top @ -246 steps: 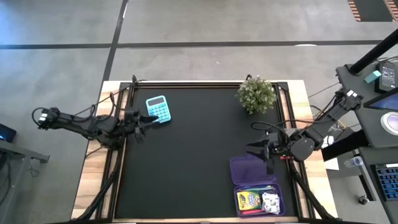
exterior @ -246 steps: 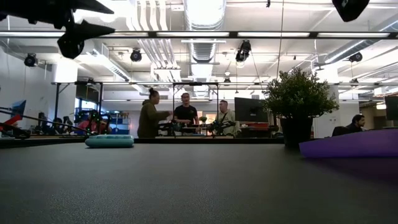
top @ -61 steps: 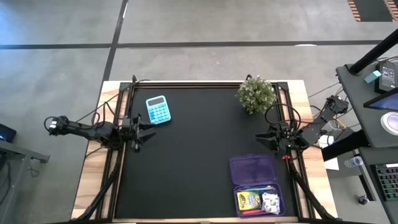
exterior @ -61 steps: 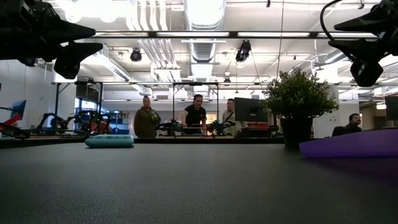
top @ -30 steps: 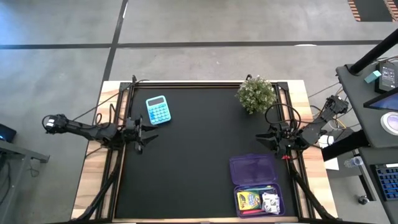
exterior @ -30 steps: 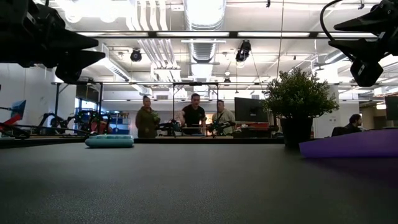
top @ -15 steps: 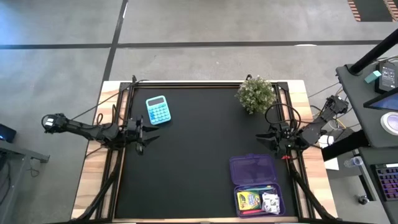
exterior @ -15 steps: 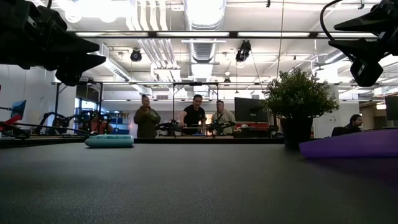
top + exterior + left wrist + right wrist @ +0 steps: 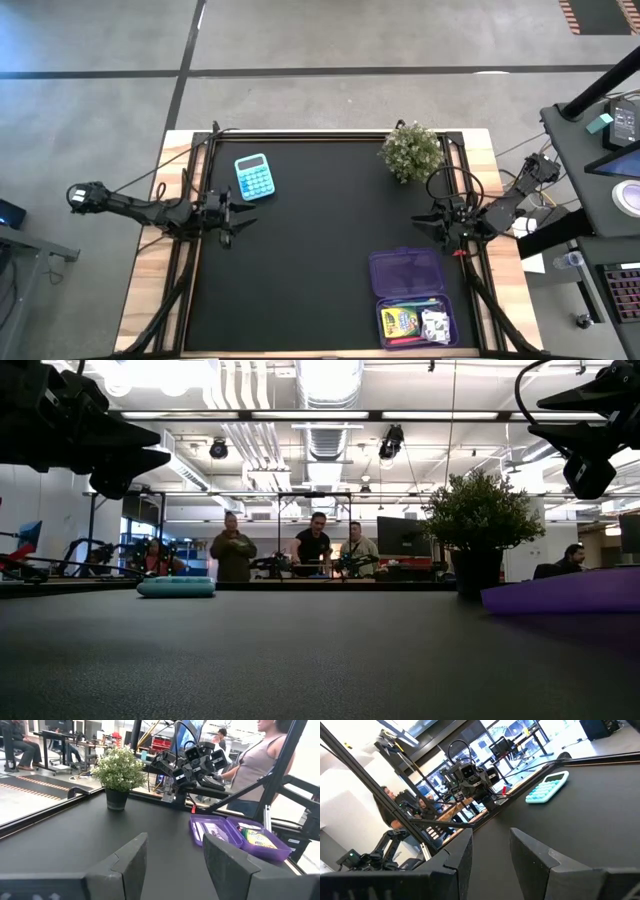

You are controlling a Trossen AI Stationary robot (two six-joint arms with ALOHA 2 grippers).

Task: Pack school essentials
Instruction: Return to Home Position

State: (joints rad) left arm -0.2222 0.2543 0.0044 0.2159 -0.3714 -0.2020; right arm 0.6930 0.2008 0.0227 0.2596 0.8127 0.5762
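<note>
Black table mat lies bare between the arms. The left gripper, fingers wide and empty, hangs at its own edge near the teal calculator. The right gripper, likewise spread and empty, hangs just beside the open purple case, where the crayon box and small stationery lie. Homing well probably means retracting high, clear of the case and the plant.
</note>
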